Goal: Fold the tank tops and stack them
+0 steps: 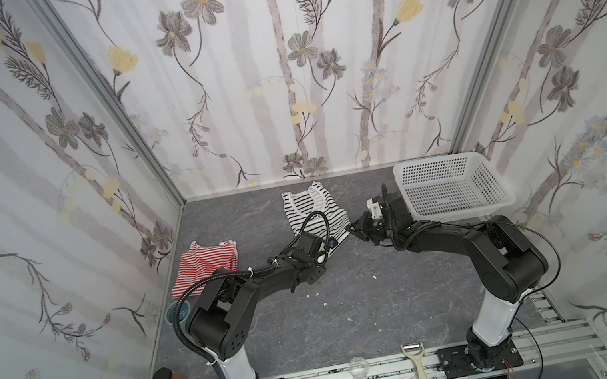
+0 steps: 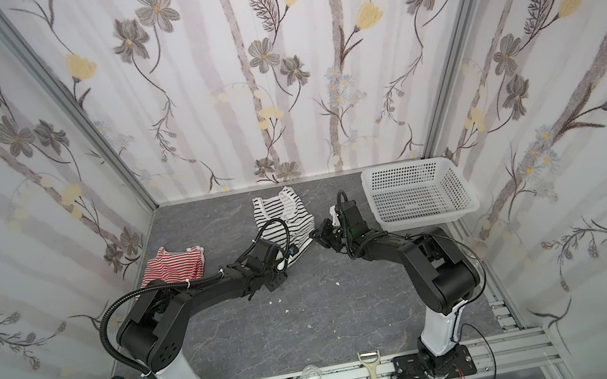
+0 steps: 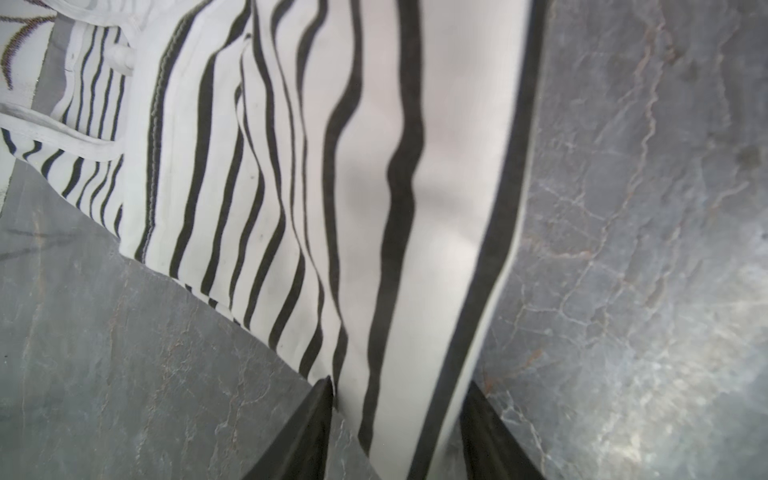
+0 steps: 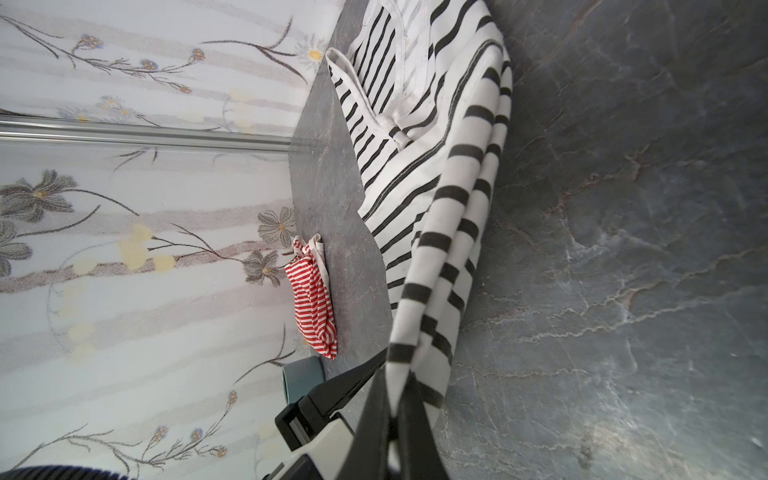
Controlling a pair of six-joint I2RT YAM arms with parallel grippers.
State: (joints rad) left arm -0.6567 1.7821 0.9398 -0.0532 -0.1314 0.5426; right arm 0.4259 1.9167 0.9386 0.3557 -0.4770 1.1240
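Grey marbled tabletop (image 1: 358,316) under us, we had the left gripper (image 3: 399,436) part-open around and the right gripper (image 4: 395,395) pinching the black-striped tank top (image 1: 312,214) mid-table, red-striped tank top (image 1: 206,267) well left; we judged lifting evenly would keep the fold square.

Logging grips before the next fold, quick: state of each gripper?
Left gripper: jaws part-open around the black-striped tank top; grip unclear.
Right gripper: shut on the black-striped tank top.

The black-striped tank top (image 3: 374,187) and red-striped tank top (image 4: 313,299) are soft matt knit cloth. The tabletop (image 1: 377,304) looks like veined grey stone; the basket (image 1: 457,184) is white perforated plastic.
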